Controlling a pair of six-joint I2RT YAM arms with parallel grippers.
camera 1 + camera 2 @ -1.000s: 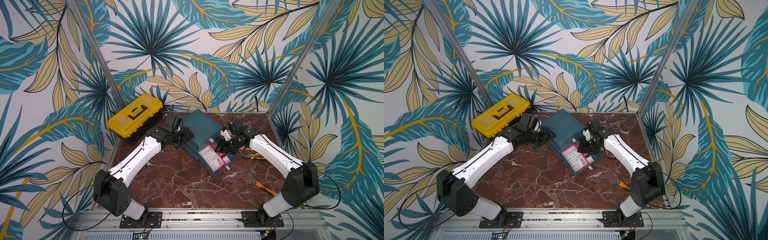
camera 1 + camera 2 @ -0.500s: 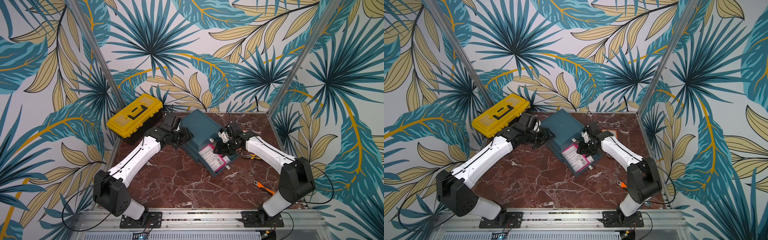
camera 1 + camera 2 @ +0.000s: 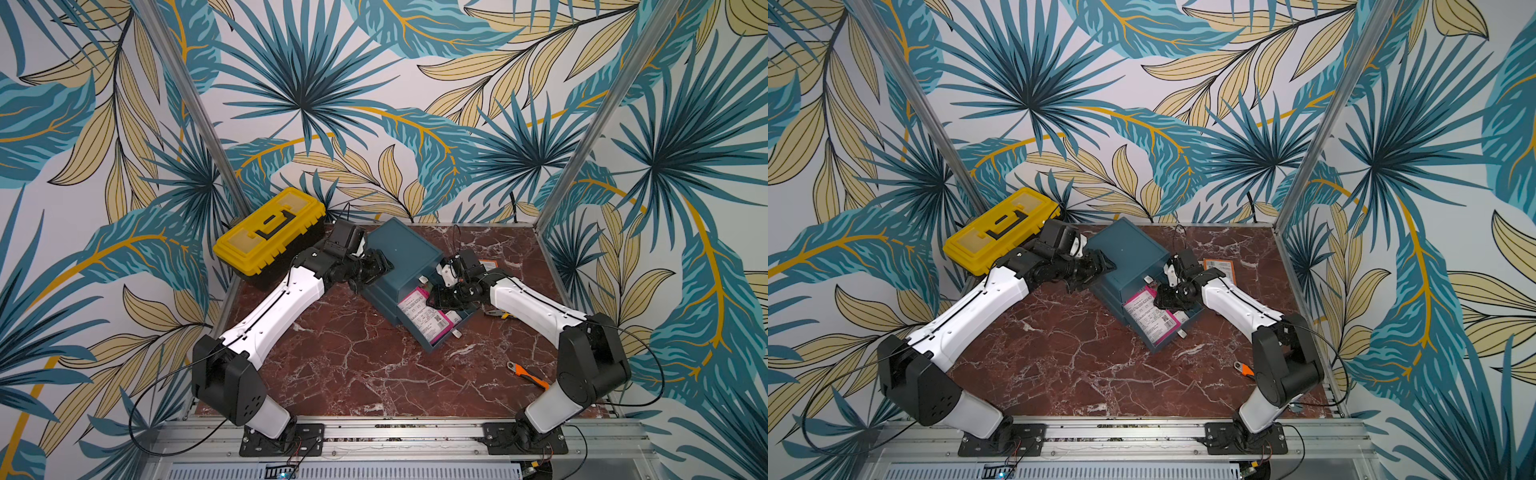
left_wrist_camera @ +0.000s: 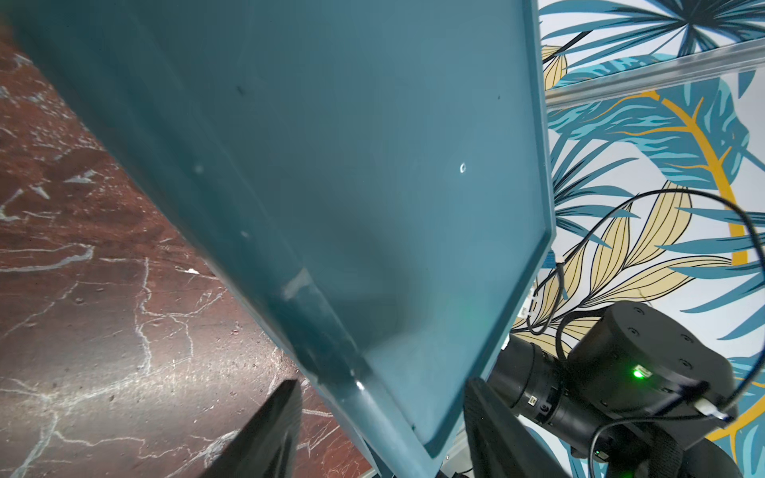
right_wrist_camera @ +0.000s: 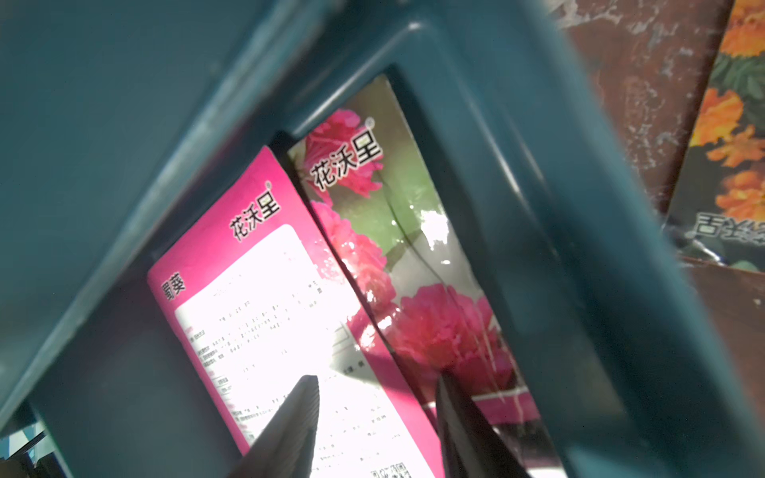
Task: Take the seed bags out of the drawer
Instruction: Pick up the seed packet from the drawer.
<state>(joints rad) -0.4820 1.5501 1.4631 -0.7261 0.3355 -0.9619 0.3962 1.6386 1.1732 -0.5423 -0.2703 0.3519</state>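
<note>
The dark red marble tabletop (image 3: pixel 353 365) is filling the lower centre of both top views, enclosed by leaf-patterned panels (image 3: pixel 374 104). At centre frame the blue cabinet (image 3: pixel 399 245) is standing with one drawer (image 3: pixel 442 338) pulled out toward the lower right.

Change over the last second: the right gripper (image 3: pixel 440 297) is coming down and leftward from the drawer's far rim into the open drawer. The left arm is rising slightly.

The right gripper is now hanging just over the seed bags (image 3: pixel 419 311), its jaws about half apart and holding nothing. In the right wrist view its fingers (image 5: pixel 298 414) are straddling the long edge of the magenta packet (image 5: pixel 248 289), which is overlapping the flower-picture packet (image 5: pixel 393 256) beside it. Both are lying flat inside the drawer. One orange packet (image 3: pixel 1219 268) is already lying on the marble, right of the cabinet.

The left gripper (image 3: pixel 374 270) is sitting astride the cabinet's left corner with its jaws well apart. Whether they are pinching that corner cannot be told.

Meaning for the task: judging by the pose, the approach is ending and a pinch on the magenta packet's edge is coming due. Thin, flat packets may slip or lift together.
</note>
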